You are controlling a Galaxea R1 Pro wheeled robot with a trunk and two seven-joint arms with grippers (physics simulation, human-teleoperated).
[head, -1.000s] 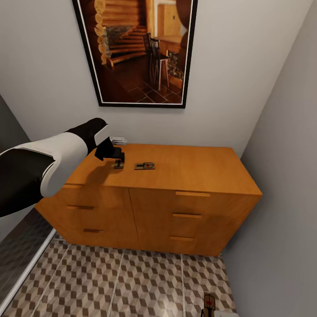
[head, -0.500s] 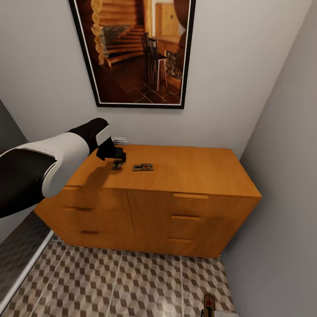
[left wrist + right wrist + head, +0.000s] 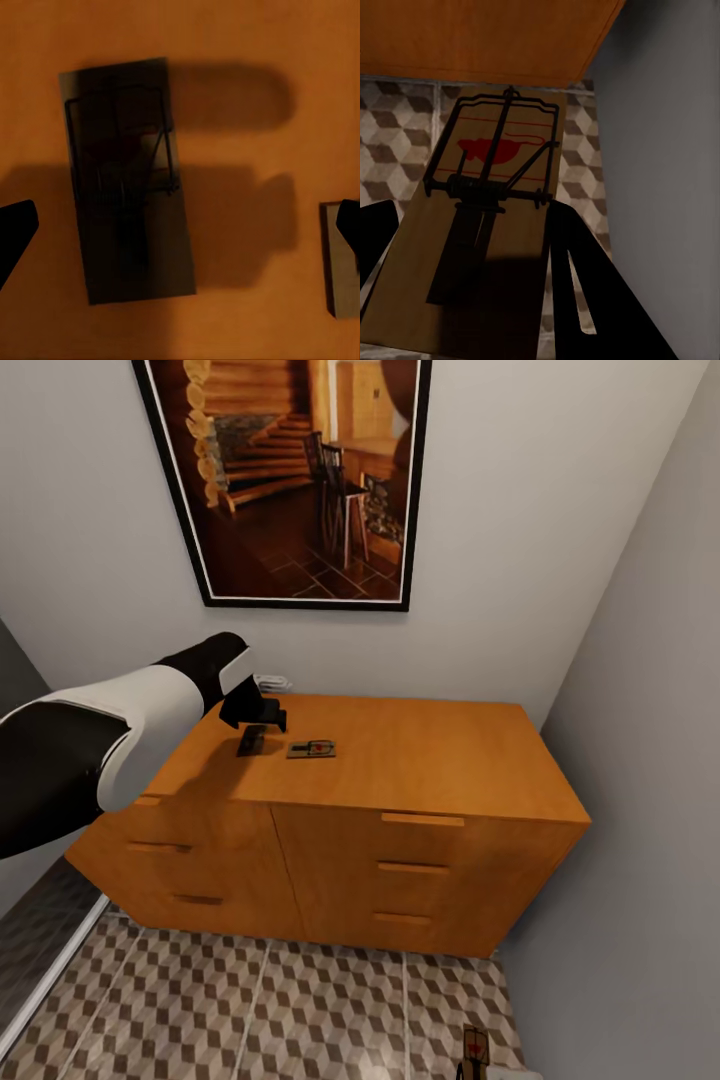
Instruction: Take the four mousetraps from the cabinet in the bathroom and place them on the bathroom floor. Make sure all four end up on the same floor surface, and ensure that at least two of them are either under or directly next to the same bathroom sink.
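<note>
Your left gripper (image 3: 262, 717) hangs just over the left part of the cabinet (image 3: 420, 760) tabletop, fingers spread wide and empty. In the left wrist view the shadowed mousetrap (image 3: 127, 180) lies flat between the two dark fingertips (image 3: 13, 232), off toward one of them rather than centred, its long axis running across the line between the tips. So the fingers would close on its long sides; judge whether you need a wrist turn or a small sideways shift before dropping. The head view puts that trap (image 3: 252, 740) directly below the gripper, with a second mousetrap (image 3: 311, 749), red spot up, just beside it to the right; the left wrist view catches only that one's edge (image 3: 337, 262). The left arm is the nearer one for both. The right wrist view gives what the head view barely shows: your right gripper (image 3: 465, 247) holds a third mousetrap (image 3: 484, 225) between its fingers, low over the bathroom floor (image 3: 397, 127) by the cabinet's front corner and the grey wall. The head view catches that trap (image 3: 474, 1047) only at its bottom edge.
</note>
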